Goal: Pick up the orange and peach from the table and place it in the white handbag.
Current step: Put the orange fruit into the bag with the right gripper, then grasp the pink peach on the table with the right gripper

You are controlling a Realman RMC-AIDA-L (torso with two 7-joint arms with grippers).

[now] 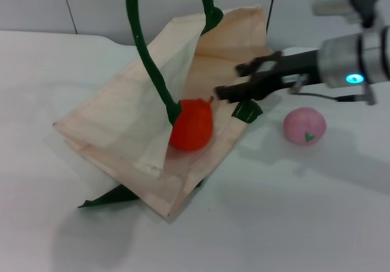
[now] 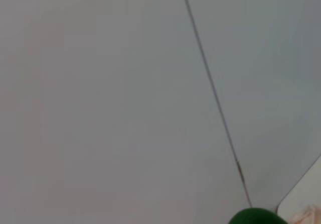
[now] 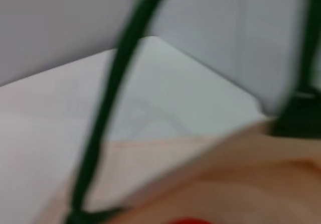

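The white handbag point(image 1: 140, 119) lies on the table with its mouth open toward the right. Its dark green handles point(image 1: 149, 58) are pulled up out of the top of the head view. The orange point(image 1: 190, 125) sits inside the bag's mouth on the lower panel. The peach point(image 1: 304, 125) lies on the table to the right of the bag. My right gripper point(image 1: 227, 81) is open and empty, just above and to the right of the orange, over the bag's mouth. The right wrist view shows a handle point(image 3: 108, 108), bag fabric point(image 3: 225, 174) and a sliver of the orange point(image 3: 188, 221). My left gripper is out of view.
The white table point(image 1: 292, 223) extends to the front and right of the bag. A grey wall point(image 1: 36, 3) stands behind. The left wrist view shows the wall and a bit of green strap point(image 2: 256, 217).
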